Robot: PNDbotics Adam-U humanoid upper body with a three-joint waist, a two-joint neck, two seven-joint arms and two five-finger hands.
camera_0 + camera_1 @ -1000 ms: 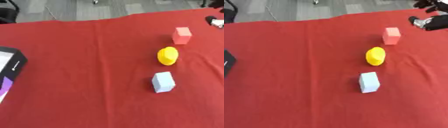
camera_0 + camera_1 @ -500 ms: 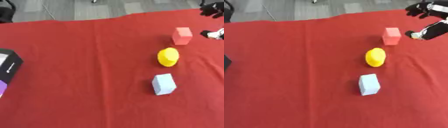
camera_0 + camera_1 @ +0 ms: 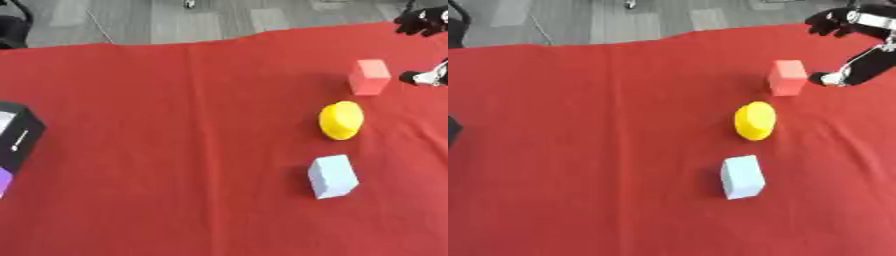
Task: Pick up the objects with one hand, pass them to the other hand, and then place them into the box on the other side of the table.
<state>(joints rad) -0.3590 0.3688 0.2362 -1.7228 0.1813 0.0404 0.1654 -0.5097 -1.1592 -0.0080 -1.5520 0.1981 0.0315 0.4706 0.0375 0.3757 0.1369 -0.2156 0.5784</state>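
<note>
Your right robot hand hangs at the upper right, just beside the red block, with its fingers spread and nothing between them; one fingertip sits close to the block's right face, though you cannot tell whether it touches. The step in hand looks like the first pickup, so bring the thumb and fingers down on opposite faces of the red block rather than nudging it from the side, since it would likely slide on the red cloth. The yellow rounded piece lies near it toward you, and the pale blue block nearer again, all three in a rough line on the right part of the tabletop; keep your wrist high so you do not knock the yellow one. The black box sits at the left edge, well apart, with wide open cloth between for the handover. Your left robot hand shows in neither view. The far cloth edge runs close behind the red block, so avoid pushing it backward.
</note>
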